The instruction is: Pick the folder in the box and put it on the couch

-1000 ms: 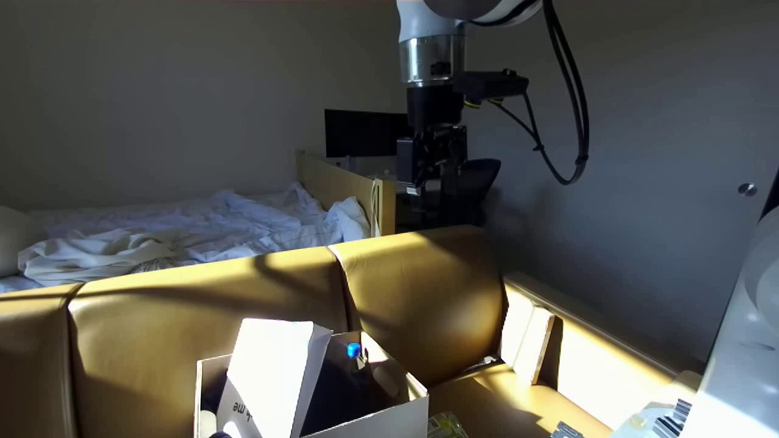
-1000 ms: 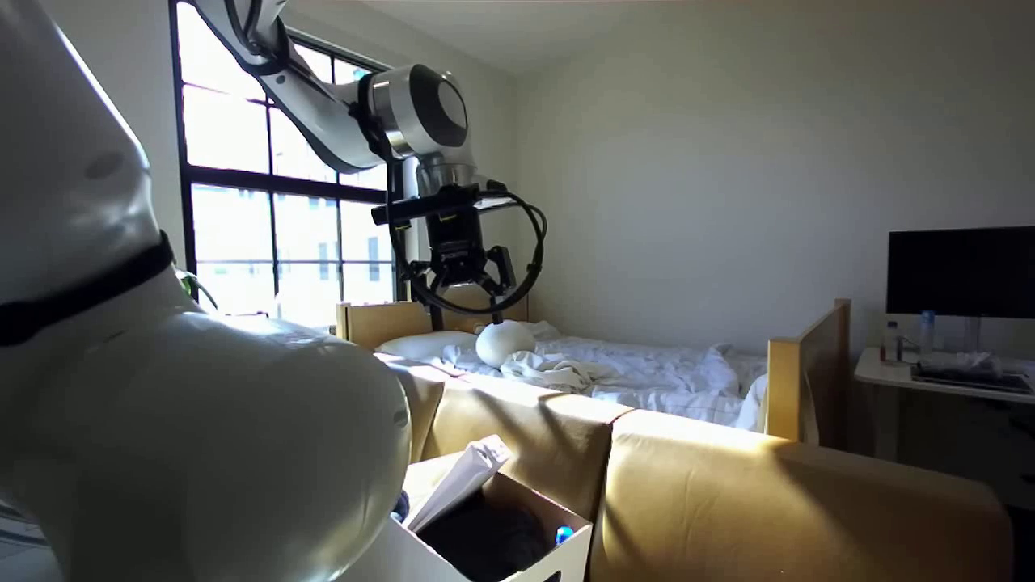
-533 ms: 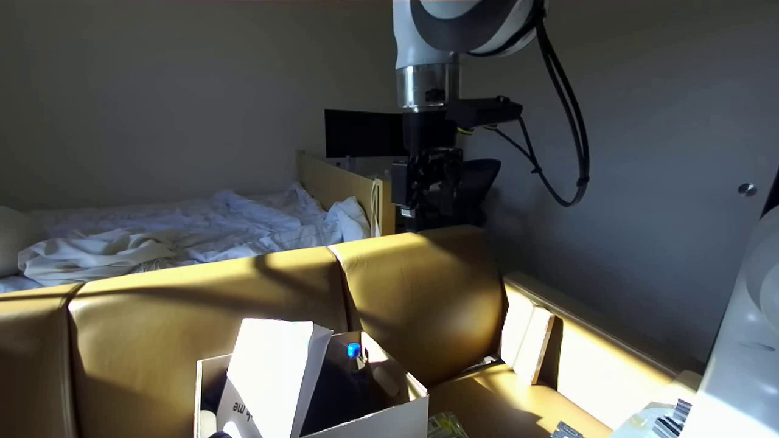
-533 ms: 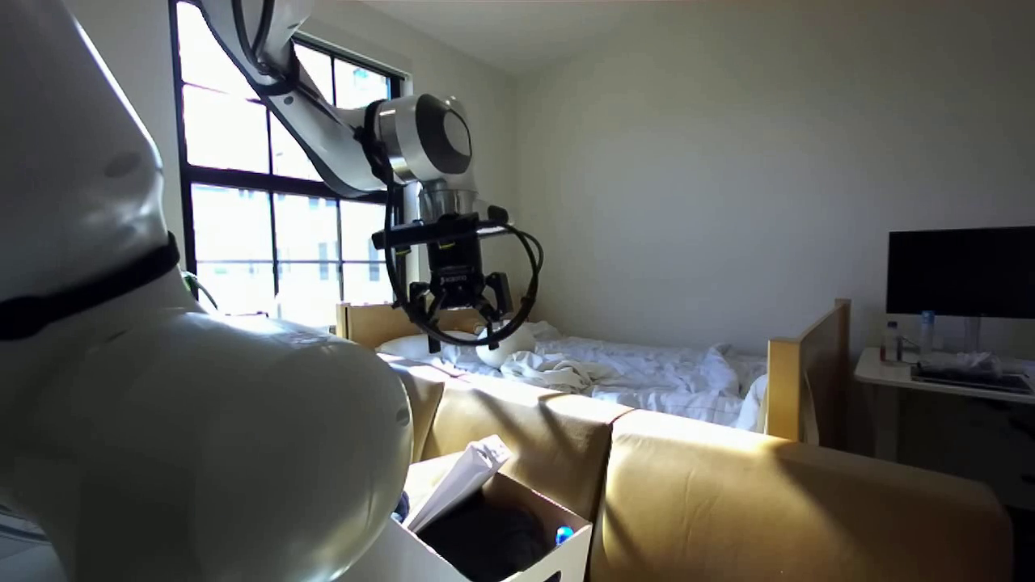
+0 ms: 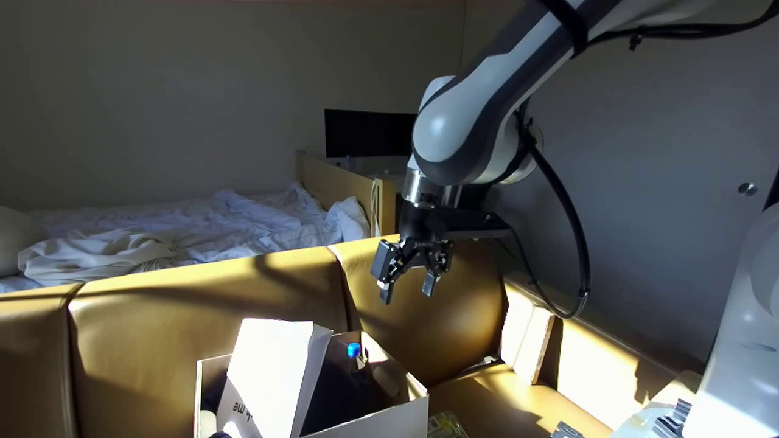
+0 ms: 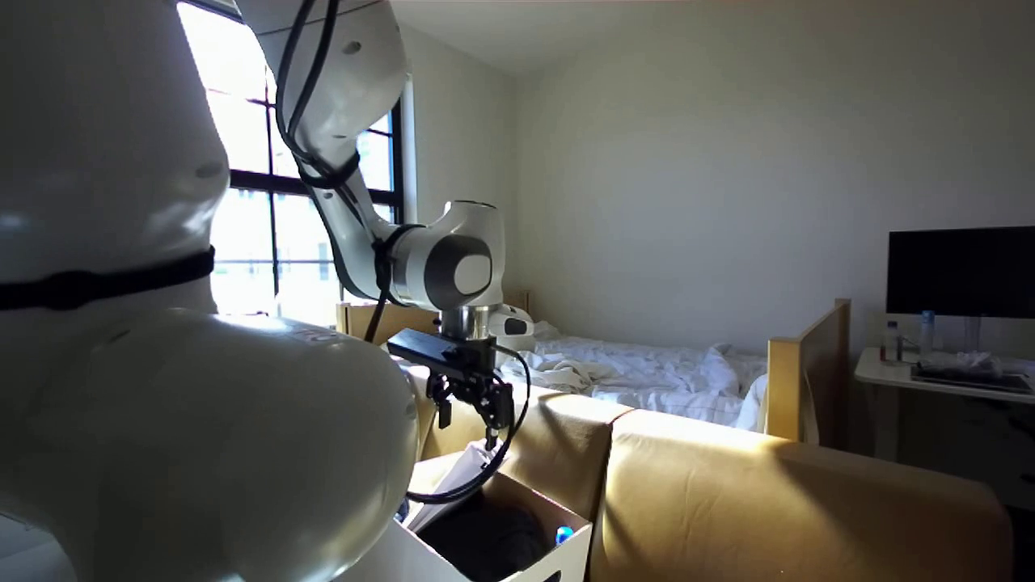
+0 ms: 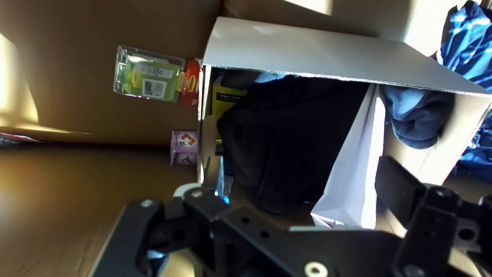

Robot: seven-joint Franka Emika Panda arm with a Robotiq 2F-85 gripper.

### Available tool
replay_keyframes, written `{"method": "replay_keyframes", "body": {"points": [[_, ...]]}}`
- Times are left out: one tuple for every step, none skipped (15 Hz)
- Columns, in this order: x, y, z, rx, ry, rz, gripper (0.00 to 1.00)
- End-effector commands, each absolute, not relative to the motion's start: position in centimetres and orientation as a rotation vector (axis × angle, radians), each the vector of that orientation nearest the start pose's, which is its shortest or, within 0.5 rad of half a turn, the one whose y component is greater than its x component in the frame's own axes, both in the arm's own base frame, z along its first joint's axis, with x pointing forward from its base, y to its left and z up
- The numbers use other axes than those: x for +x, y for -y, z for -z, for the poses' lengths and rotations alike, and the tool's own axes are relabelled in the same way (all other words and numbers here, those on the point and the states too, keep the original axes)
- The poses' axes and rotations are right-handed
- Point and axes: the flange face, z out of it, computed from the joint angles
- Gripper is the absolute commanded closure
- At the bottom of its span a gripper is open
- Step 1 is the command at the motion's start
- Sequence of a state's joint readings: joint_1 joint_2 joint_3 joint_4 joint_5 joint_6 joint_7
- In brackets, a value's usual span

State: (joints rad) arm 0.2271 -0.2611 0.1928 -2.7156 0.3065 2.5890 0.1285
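Wooden bed frame [image 6: 818, 368], rumpled white bedding [image 6: 655, 378] on it. Dark monitor [image 6: 962, 271] over white desk [image 6: 877, 369]; two bottles [image 6: 927, 331] upright on desk. Bright black-framed window [image 6: 247, 234]. Wrist view: green-and-clear plastic pack [image 7: 150, 77], red packet [image 7: 190, 82] at its edge; small purple carton [image 7: 184, 148] lower in view; bunched dark cloth [image 7: 284, 142]; crumpled blue material [image 7: 469, 42] along right side.
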Motion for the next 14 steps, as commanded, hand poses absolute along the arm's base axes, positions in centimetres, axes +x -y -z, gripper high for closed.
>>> {"method": "replay_keyframes", "body": {"points": [[39.8, -15.7, -25.4, -2.906, 0.087, 0.222, 0.00], [40.6, -16.8, -24.5, -2.884, 0.102, 0.225, 0.00], [41.7, -17.4, -24.5, -2.846, 0.117, 0.202, 0.00], [42.3, -18.2, -23.9, -2.806, 0.134, 0.172, 0.00], [43.3, -19.3, -23.2, -2.761, 0.145, 0.159, 0.00], [44.0, -20.4, -21.9, -2.731, 0.157, 0.159, 0.00], [45.2, -19.6, -20.3, -2.726, 0.180, 0.153, 0.00], [46.1, -19.5, -19.5, -2.710, 0.203, 0.168, 0.00], [47.0, -19.2, -19.3, -2.669, 0.230, 0.165, 0.00], [47.6, -19.2, -18.6, -2.627, 0.242, 0.154, 0.00], [48.1, -19.8, -18.1, -2.559, 0.254, 0.140, 0.00], [48.6, -20.1, -17.7, -2.501, 0.260, 0.153, 0.00], [49.1, -20.4, -17.0, -2.445, 0.240, 0.172, 0.00], [49.5, -20.6, -16.4, -2.387, 0.229, 0.184, 0.00]]}}
